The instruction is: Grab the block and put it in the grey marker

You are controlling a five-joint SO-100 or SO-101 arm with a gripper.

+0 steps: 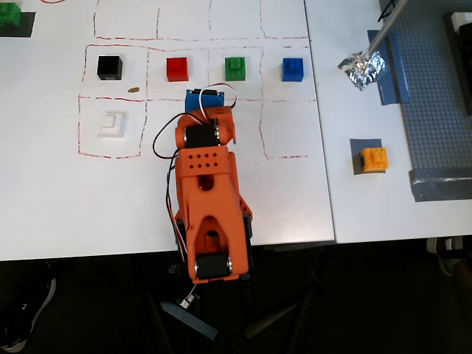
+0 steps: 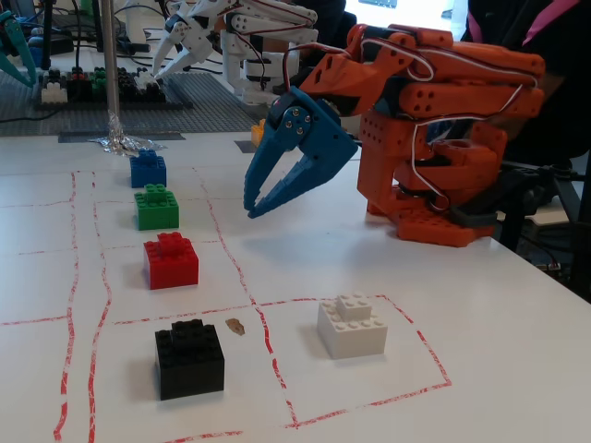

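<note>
Take the orange arm (image 1: 210, 199) as your landmark. In the overhead view, up and left of it you see the white brick (image 1: 112, 124) in its red-outlined cell, then a row of black brick (image 1: 109, 68), red brick (image 1: 177, 68), green brick (image 1: 235, 68) and blue brick (image 1: 293, 69) above it. Well to its right, off the white sheet, the block (image 1: 373, 158) sits on the grey marker (image 1: 358, 147), edges roughly square to the table, studs up, no clear long axis. The fixed view does not clearly show that spot, but only it shows you the gripper (image 2: 250, 205): blue jaws slightly spread, empty, tips angled down above the table right of the green brick (image 2: 156, 207).
</note>
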